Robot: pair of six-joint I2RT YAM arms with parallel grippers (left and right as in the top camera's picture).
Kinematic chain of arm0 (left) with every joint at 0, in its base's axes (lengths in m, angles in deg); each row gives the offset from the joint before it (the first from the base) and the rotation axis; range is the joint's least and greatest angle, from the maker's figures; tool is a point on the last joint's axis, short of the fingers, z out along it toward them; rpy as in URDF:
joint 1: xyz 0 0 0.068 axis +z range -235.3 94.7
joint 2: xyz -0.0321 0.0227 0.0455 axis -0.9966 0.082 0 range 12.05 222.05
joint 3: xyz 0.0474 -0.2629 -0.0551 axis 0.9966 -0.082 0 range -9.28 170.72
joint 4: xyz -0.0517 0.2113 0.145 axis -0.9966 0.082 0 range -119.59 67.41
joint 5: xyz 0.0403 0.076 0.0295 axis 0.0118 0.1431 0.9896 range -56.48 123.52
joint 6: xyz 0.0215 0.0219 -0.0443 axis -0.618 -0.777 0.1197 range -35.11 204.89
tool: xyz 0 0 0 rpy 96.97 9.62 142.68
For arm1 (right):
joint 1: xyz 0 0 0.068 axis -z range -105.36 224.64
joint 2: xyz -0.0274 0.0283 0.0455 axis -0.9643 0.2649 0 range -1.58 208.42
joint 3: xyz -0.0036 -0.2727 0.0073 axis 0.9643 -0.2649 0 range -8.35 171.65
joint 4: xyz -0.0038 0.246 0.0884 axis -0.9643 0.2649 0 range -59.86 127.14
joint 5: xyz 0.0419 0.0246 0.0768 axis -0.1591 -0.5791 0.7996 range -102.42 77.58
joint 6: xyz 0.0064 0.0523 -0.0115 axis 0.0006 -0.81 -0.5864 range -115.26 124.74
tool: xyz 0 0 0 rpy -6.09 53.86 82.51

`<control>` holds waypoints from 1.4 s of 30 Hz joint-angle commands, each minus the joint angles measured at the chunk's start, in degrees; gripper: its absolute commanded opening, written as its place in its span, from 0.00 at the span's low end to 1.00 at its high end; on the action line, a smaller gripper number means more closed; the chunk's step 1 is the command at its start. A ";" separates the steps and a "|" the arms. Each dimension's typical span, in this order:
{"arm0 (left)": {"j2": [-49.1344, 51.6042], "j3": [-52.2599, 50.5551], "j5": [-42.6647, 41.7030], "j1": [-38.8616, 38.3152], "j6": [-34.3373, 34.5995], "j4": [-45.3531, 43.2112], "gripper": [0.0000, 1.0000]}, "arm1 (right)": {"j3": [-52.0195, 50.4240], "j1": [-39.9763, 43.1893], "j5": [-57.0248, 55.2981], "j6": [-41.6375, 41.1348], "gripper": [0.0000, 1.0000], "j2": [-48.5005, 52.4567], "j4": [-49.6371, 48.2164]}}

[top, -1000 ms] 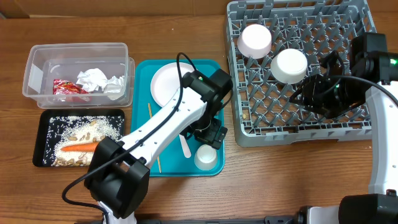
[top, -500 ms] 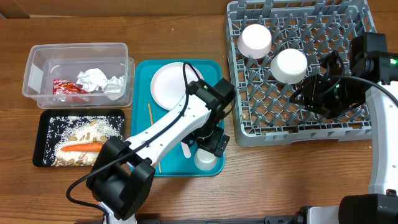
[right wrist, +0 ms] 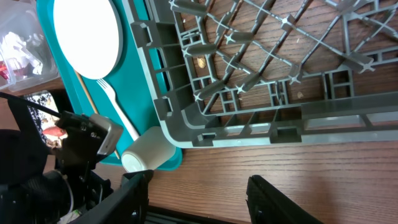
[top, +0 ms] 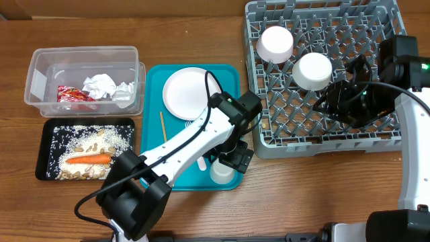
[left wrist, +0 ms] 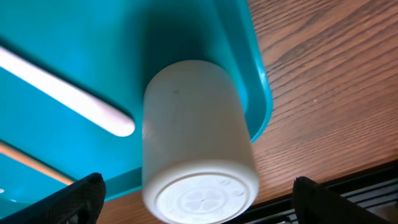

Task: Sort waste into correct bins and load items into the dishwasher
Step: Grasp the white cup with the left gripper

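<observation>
A small white cup (left wrist: 196, 137) stands in the front right corner of the teal tray (left wrist: 93, 37), its base towards the left wrist camera. My left gripper (left wrist: 199, 208) is open, one finger on each side of the cup and clear of it. From overhead, the left gripper (top: 228, 163) hangs just over the cup (top: 219, 173). A white plate (top: 183, 92), a fork (top: 200, 161) and a thin wooden stick (top: 164, 144) also lie on the tray. Two white bowls (top: 276, 44) (top: 313, 71) sit in the grey dish rack (top: 322, 144). My right gripper (top: 342, 101) hovers open over the rack, holding nothing.
A clear tub (top: 40, 67) at the left holds a red wrapper (top: 74, 95) and crumpled napkins (top: 101, 85). In front of it a black tray (top: 47, 168) holds a carrot (top: 87, 159) and grains. The rack's left wall (right wrist: 261, 118) stands close beside the teal tray.
My left gripper has moved toward the tray's front right corner and now straddles the cup. The right arm has not moved.
</observation>
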 commanded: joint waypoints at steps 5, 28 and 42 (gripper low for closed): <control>0.26 -2.64 -0.22 -0.79 3.63 -2.38 0.96 | -0.20 -0.17 -0.57 0.20 0.54 -0.15 -0.24; 0.24 -8.50 -0.24 -0.79 5.14 -7.85 0.86 | -0.20 -0.17 -0.57 0.20 0.54 -0.15 -0.26; 0.26 -8.50 -0.22 -0.79 5.11 -7.91 0.66 | -0.20 -0.17 -0.57 0.20 0.54 -0.15 -0.26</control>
